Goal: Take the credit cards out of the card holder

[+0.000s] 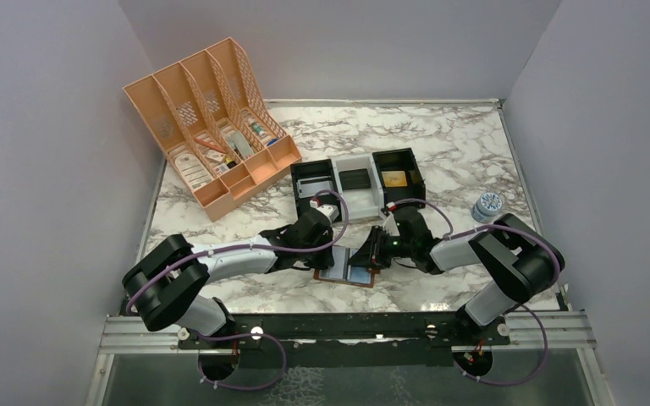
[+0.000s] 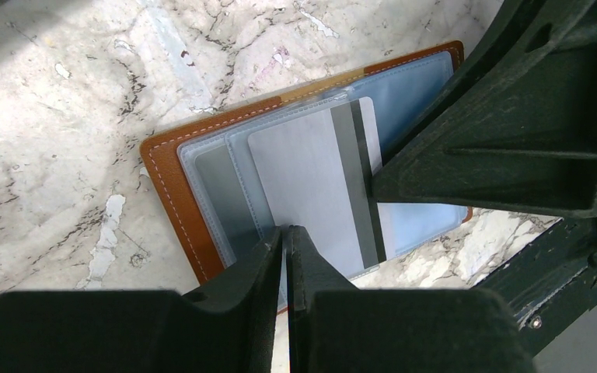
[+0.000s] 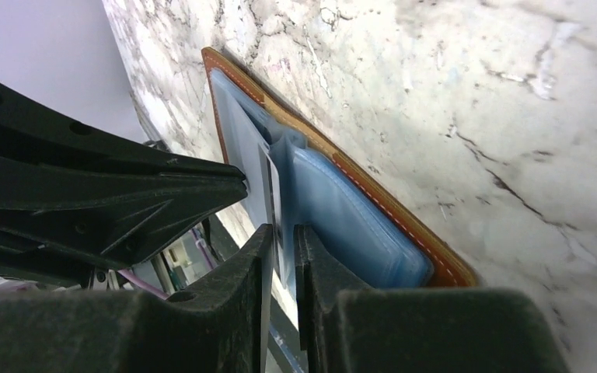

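Seen from above, the brown card holder lies spread open on the marble-print table, at 6 o'clock from a row of three black and white trays. Both arms bend over it and hide parts of it. A peach lattice file organiser stands at 10 o'clock and a small round tub at 3 o'clock.

Only the wrist cameras show the grip. The left gripper has its jaws pressed almost together on the near corner of a credit card. The card is a matt grey plastic rectangle with a dark stripe near its 3 o'clock edge, lying over clear sleeves. In that same view a black fingertip of the right gripper meets the stripe from 3 o'clock.

The right wrist camera sees the card edge-on, as a thin pale sheet in the narrow slot between its closing fingers. It also shows the holder's stitched tan leather rim and a puffy, glossy blue-grey pocket, too small to make out from overhead.
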Motion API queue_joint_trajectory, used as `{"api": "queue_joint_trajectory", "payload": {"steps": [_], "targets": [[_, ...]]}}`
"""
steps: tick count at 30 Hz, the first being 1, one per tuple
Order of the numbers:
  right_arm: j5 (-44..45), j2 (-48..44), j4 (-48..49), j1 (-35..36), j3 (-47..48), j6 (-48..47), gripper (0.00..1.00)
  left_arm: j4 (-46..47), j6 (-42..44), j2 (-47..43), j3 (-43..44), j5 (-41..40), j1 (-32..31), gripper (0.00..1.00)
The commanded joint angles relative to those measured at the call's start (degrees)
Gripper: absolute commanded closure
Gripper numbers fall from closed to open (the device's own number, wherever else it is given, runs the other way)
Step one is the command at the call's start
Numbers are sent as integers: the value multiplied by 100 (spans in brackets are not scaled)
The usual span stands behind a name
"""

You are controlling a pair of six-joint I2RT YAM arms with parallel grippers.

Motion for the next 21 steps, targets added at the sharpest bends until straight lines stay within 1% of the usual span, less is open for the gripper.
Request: {"api": "queue_joint_trajectory", "payload": {"steps": [1, 4, 8, 11, 13, 21], "targets": [[48, 342, 170, 150, 77, -14, 83, -316, 36, 109, 16, -40, -25, 89], [99, 335, 116, 169, 110, -48, 87, -318, 23, 110, 3, -46, -36, 89], [134, 202, -38, 169, 81, -114, 99, -326, 19, 126, -9, -68, -44, 89], [489, -103, -650, 149, 117, -396, 99, -341, 10, 156, -28, -83, -47, 90], [555, -283, -940, 99, 112, -599, 99, -330, 6, 159, -44, -83, -47, 90], [20, -457, -1287, -120, 135, -1007, 99, -340, 16, 162, -63, -92, -45, 90]]}}
